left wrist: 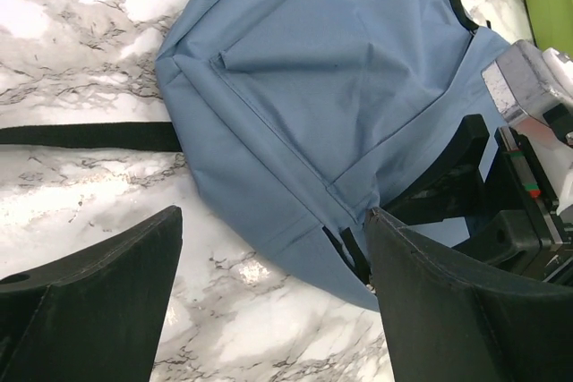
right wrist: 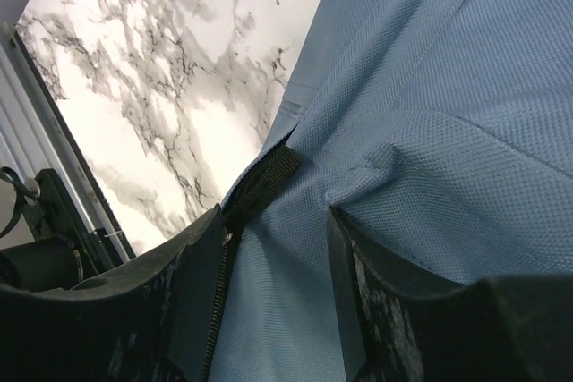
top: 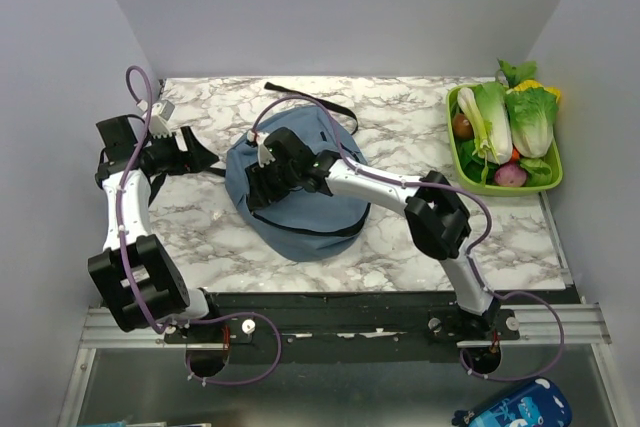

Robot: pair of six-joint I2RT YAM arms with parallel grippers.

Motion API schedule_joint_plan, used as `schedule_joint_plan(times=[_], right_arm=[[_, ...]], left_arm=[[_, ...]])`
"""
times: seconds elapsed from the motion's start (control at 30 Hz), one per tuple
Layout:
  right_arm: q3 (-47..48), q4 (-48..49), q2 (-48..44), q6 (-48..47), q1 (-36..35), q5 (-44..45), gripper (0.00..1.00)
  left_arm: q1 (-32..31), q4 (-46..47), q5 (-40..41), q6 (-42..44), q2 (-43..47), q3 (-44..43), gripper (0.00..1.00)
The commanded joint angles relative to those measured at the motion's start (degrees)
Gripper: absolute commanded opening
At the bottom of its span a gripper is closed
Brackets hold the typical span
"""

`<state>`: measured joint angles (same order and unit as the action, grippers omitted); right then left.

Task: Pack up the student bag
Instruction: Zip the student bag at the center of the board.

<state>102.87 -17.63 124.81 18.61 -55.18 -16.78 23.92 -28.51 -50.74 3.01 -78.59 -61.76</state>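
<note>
The student bag [top: 310, 212], a dusty-blue backpack, lies flat in the middle of the marble table. One black strap [top: 310, 99] trails behind it and another [left wrist: 89, 134] runs out to its left. My left gripper [top: 200, 159] is open and empty just left of the bag. In the left wrist view it [left wrist: 273, 216] hovers over the bag's edge [left wrist: 340, 69]. My right gripper [top: 262, 185] presses down on the bag's left part. In the right wrist view it [right wrist: 277, 212] has its jaws partly open with blue fabric [right wrist: 448, 69] between them, beside the black zipper [right wrist: 219, 292].
A green tray [top: 555, 185] of vegetables stands at the back right. A bright blue pouch [top: 510, 407] lies below the table's front rail at the bottom right. The right arm's wrist [left wrist: 528, 176] sits close to my left gripper. Grey walls enclose the table.
</note>
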Motion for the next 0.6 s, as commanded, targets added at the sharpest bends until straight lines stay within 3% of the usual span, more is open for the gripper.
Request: schedule_joint_plan(times=[0.0, 0.33, 0.57], right_arm=[[2.6, 1.2, 2.5, -0.2, -1.4, 2.6, 0.57], [5.5, 0.0, 4.2, 0.3, -3.4, 9.2, 0.54], [7.6, -0.2, 5.4, 1.6, -3.5, 12.8, 0.42]], left_arm=[[1.0, 0.2, 0.4, 1.2, 1.0, 0.1, 0.88], [1.2, -0.3, 0.5, 2.4, 2.5, 1.4, 0.88], [1.6, -1.4, -0.3, 3.6, 2.9, 1.2, 0.83]])
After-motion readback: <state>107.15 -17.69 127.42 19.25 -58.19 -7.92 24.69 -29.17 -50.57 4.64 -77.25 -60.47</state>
